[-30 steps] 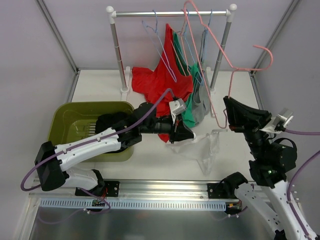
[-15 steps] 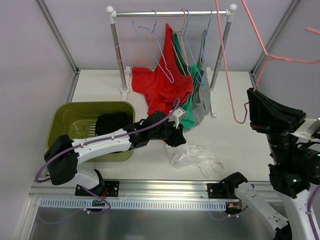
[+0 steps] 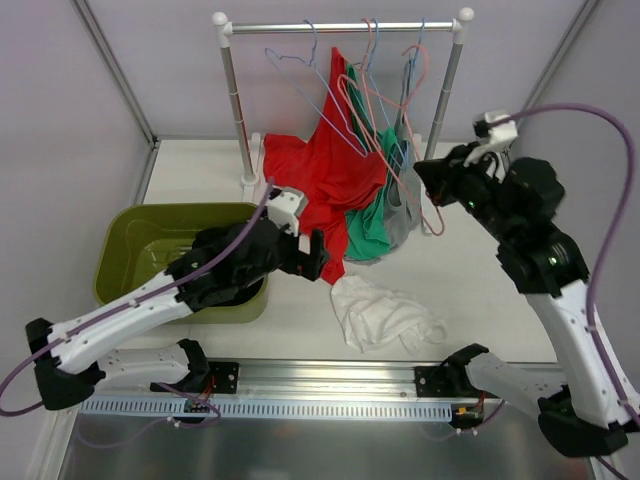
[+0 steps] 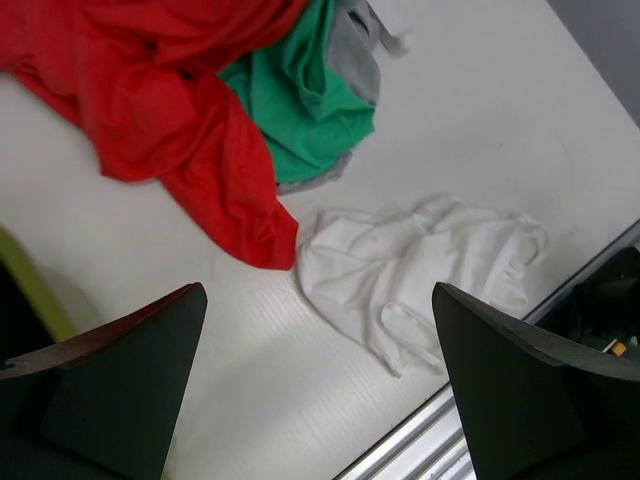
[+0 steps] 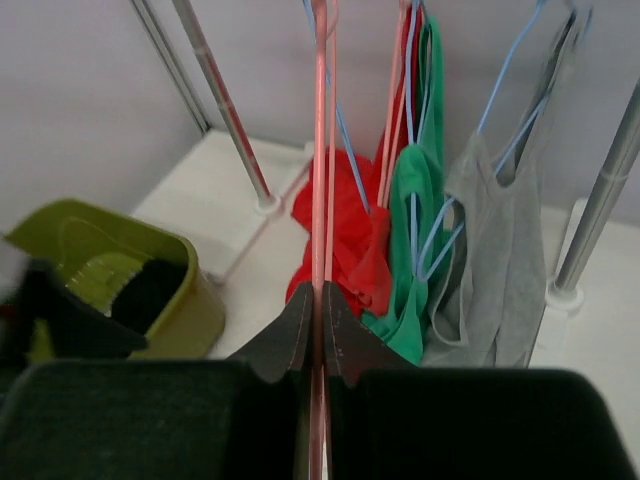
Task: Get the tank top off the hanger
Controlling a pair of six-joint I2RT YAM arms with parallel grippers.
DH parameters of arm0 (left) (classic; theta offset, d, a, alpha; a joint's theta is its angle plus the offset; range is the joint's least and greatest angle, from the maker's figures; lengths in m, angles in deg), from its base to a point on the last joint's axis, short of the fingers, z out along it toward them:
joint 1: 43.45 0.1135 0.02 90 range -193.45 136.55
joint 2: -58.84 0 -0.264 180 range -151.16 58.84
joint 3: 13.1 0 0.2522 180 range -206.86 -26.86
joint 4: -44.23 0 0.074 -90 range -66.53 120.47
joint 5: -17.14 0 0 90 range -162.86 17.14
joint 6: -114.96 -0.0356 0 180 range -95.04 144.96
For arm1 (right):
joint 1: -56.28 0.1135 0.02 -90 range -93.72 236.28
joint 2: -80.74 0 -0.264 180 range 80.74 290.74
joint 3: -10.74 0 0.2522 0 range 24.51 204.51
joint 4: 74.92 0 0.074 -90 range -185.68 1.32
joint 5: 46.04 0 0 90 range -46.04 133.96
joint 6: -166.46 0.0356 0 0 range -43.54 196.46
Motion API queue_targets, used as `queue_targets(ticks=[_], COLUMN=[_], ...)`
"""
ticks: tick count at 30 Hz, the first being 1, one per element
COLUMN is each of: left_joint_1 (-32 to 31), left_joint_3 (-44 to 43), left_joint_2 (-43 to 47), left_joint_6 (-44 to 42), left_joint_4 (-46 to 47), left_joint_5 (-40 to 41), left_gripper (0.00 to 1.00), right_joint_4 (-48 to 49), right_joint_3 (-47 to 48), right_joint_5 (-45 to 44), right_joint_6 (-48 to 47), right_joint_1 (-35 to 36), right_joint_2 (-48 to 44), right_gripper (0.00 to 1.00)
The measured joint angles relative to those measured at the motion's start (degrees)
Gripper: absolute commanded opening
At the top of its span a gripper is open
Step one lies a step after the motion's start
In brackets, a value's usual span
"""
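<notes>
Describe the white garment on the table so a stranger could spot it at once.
From the clothes rack at the table's far side, come nearer, past the red shirt. The white tank top lies crumpled on the table: the only white garment, on no hanger.

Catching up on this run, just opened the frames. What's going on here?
The white tank top lies crumpled on the table, off its hanger. The right gripper has its fingers shut on the bare pink hanger, holding it up by the rack. The left gripper hovers open above the table beside the tank top, holding nothing.
</notes>
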Motion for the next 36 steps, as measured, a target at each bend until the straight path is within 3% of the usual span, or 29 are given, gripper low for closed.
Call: queue_targets(ticks=[6,13,31,36], left_joint_1=[0.0,0.0,0.0,0.0], left_joint_3=[-0.5,3.3,6.1,6.5], left_joint_2=[12.0,20.6,27.1,27.3], left_joint_6=[0.0,0.4,2.9,3.2], left_joint_4=[-8.1,-15.0,-23.2,-23.9], left_joint_5=[6.0,6.4,6.1,6.1], left_gripper=[0.99,0.99,0.99,0.99], right_joint_4=[-4.9,-5.2,-2.1,-1.2], right_joint_3=[4.5,11.5,38.3,39.5], right_joint_5=[-1.1,-0.4,-0.3,0.0], right_joint_6=[-1.5,-2.3,-3.3,-2.8], right_joint_1=[0.0,0.0,0.9,0.9], right_joint_2=[13.5,19.7,46.8,50.2], right_gripper=[0.0,0.0,0.01,0.01])
